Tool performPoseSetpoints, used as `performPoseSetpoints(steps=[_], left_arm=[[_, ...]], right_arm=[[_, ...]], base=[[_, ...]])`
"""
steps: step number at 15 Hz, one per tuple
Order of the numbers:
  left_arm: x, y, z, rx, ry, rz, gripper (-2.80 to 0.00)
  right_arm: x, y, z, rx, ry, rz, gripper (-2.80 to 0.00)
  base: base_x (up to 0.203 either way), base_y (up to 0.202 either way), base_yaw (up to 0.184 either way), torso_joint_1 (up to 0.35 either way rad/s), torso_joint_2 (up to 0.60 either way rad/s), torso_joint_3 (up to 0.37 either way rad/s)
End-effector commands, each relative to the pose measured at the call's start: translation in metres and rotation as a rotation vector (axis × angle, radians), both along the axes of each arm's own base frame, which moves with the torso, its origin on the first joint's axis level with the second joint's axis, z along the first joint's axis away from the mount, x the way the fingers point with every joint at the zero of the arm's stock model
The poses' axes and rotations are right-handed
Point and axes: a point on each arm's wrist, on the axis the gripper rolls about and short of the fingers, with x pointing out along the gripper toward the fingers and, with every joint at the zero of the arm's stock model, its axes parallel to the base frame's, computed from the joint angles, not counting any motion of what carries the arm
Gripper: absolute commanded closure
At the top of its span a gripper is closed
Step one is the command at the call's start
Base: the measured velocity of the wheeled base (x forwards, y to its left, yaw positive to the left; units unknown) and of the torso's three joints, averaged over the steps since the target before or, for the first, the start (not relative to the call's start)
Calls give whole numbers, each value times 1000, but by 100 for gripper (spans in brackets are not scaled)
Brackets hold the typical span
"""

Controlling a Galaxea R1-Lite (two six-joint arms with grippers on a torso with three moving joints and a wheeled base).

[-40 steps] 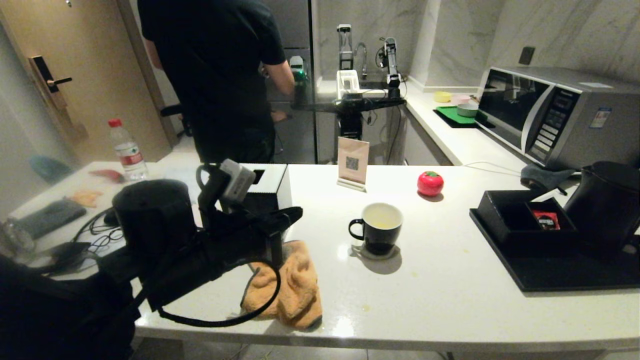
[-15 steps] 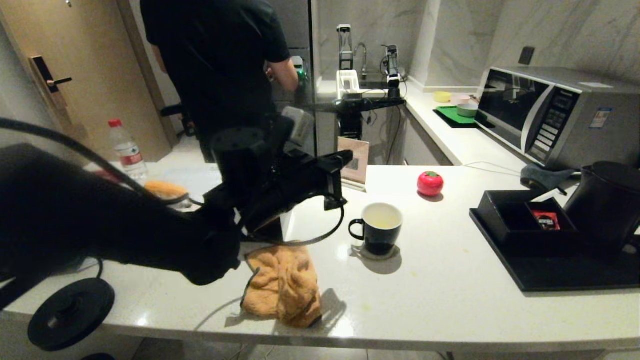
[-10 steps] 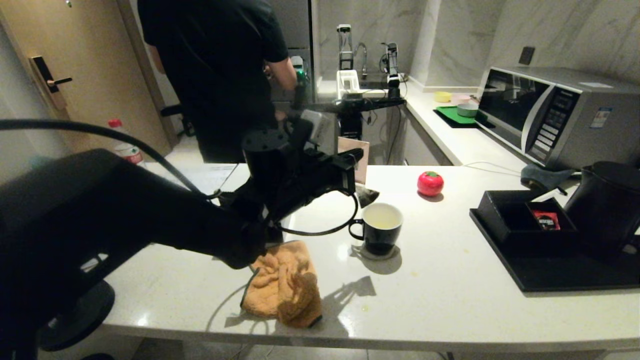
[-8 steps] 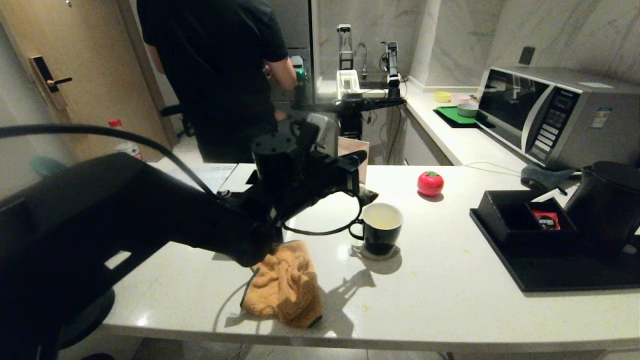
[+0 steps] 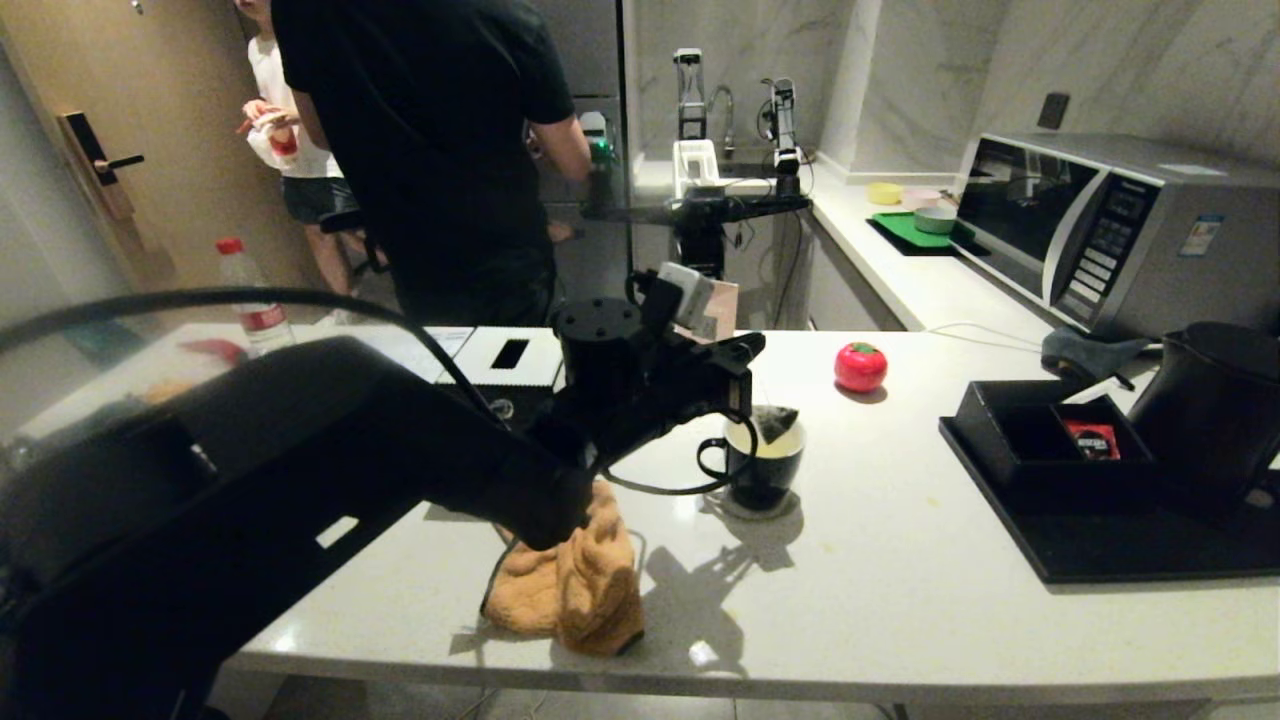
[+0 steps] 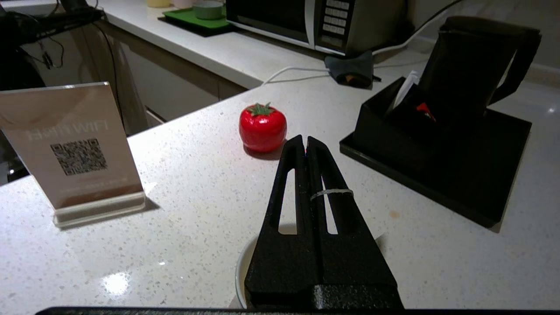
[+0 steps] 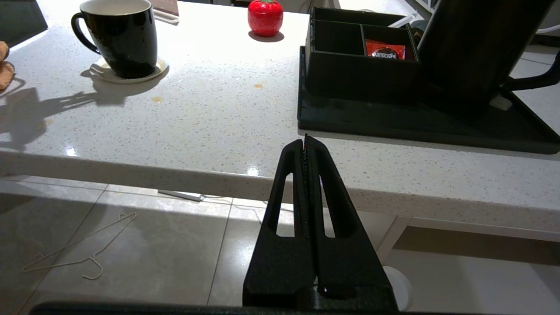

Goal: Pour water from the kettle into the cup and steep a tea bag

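Note:
The black cup stands on a coaster mid-counter, with pale water in its white inside. Just above its rim, on the handle side, my left gripper is shut on the tea bag's string, which loops over one finger. The grey-beige tea bag hangs at the cup's mouth. In the left wrist view my left gripper hides all of the cup except its rim. The black kettle stands on the tray at the right. My right gripper is shut, empty, and low before the counter's front edge.
An orange cloth lies left of the cup. A red tomato-shaped thing sits behind it. The black tray holds a box with a red sachet. A microwave stands far right. A person in black stands behind the counter.
My left arm has swung rightward across the counter, carrying the tea bag from beside the tissue box to the cup's mouth. A second person has come into view at the back left.

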Motion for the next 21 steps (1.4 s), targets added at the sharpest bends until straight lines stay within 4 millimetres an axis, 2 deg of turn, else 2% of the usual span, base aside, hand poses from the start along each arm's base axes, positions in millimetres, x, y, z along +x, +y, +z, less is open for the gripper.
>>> performPoseSetpoints(steps=[1,7,21], left_arm=[[2,-5,-12,11,15,-7,0],[-3,-19,-32,34,45,-31,0],[7,-27,-26,5,9,-30,0]], right_arm=[[0,0,0,-1,1,1,0],[0,0,0,-1,1,1,0],[0,0,0,-1,2,1,0]], base=[[0,0,0,0,0,0],[0,0,0,0,0,0],[0,0,0,0,0,0]])
